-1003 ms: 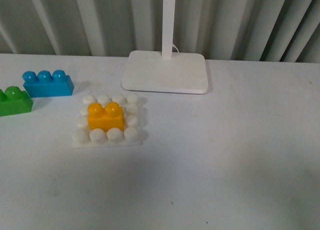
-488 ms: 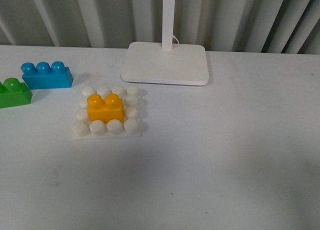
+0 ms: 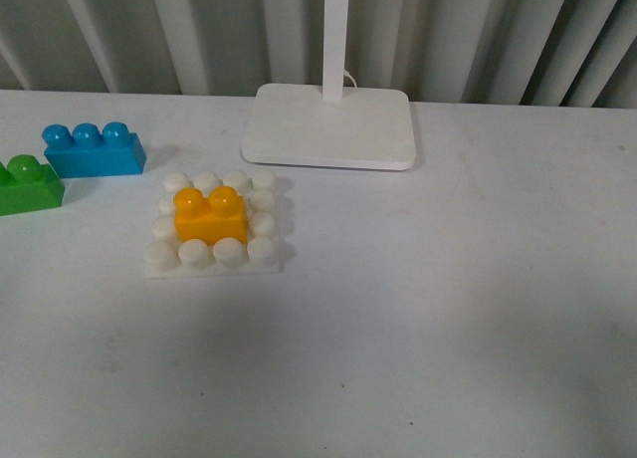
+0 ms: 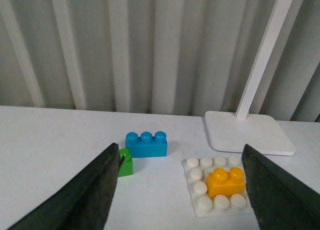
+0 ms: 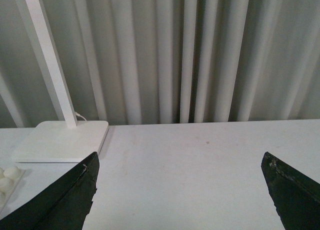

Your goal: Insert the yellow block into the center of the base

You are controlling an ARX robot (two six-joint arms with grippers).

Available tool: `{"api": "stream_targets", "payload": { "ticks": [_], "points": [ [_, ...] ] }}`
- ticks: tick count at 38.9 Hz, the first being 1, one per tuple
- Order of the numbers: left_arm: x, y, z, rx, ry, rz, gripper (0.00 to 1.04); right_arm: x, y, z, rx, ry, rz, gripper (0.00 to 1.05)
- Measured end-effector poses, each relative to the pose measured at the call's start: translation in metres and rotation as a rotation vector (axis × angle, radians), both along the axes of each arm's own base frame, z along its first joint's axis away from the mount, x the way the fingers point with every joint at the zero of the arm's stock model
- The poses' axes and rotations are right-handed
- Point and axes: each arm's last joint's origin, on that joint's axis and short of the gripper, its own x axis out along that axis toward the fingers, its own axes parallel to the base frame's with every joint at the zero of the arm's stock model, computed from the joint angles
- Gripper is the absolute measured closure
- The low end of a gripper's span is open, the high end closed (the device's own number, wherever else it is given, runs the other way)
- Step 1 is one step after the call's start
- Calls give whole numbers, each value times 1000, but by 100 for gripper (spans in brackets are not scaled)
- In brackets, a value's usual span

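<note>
**Two claws apart, yellow block seated on base**

Both claws stand wide apart and hold nothing: the left claw [image 4: 180, 190] above the table [image 3: 448, 309], the right claw [image 5: 180, 190] likewise; the yellow block [image 3: 210, 215] sits in the middle of the base [image 3: 214, 269], ringed by white studs; a blue brick [image 3: 92, 150] and green brick [image 3: 27, 183] lie to its left; a lamp foot [image 3: 330, 125] stands behind.

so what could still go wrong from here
The yellow block already sits in the middle of the base, and both pincers are open and clear of it.

1. Whether it is pressed fully down cannot be told; it may only rest on the studs.
2. The left pincer frames the base and the blue brick, so a low move could knock them.
</note>
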Motion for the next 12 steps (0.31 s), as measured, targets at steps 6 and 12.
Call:
{"api": "stream_targets", "payload": {
  "ticks": [6, 12],
  "points": [
    [0, 0, 0, 2, 0, 0, 7, 0, 0, 0, 0, 0, 0, 9],
    [0, 0, 0, 2, 0, 0, 6, 0, 0, 0, 0, 0, 0, 9]
  ]
}}
